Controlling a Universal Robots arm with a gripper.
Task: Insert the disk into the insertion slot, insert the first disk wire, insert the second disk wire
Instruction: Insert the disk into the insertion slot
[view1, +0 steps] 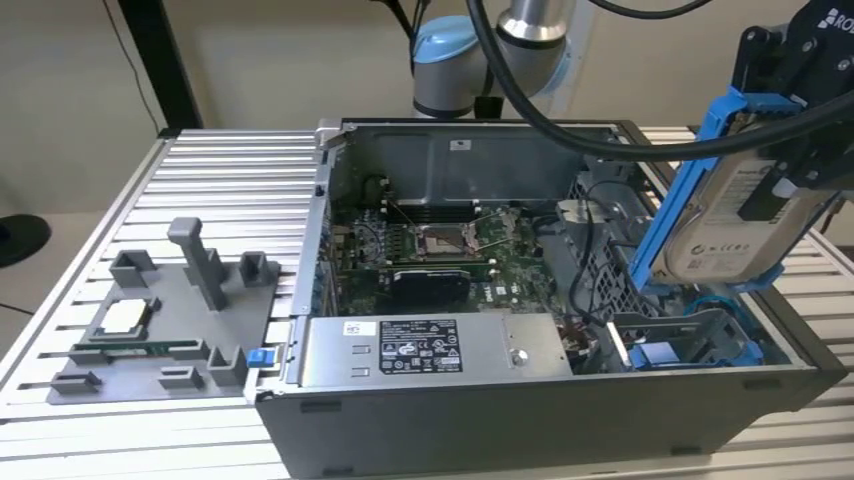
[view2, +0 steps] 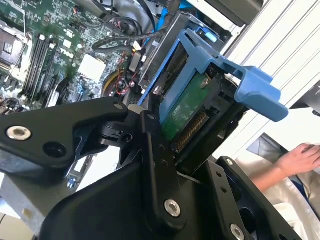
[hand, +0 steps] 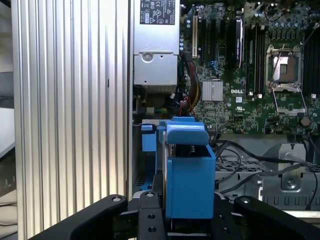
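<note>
In the exterior view: gripper (view1: 767, 190) clamped shut on the disk (view1: 721, 235), white label toward the camera, blue frame around it. Held upright above the exterior view's right end of the open computer case (view1: 534, 410), lower end just over the blue drive bay (view1: 681, 350) in the near corner, not yet seated. Grey power-supply box (view1: 427, 345) along the near wall. Grey parts holder (view1: 160, 330) on the ribbed table (view1: 227, 170), well apart at the exterior view's left.

In the second wrist view: black fingers (view2: 150, 145) pressed against the disk, green circuit board (view2: 187, 110) of its underside showing. A person's hand (view2: 300, 157) beyond the case.

In the first wrist view: disk edge-on between the fingers, motherboard (hand: 240, 75) far beyond it.
</note>
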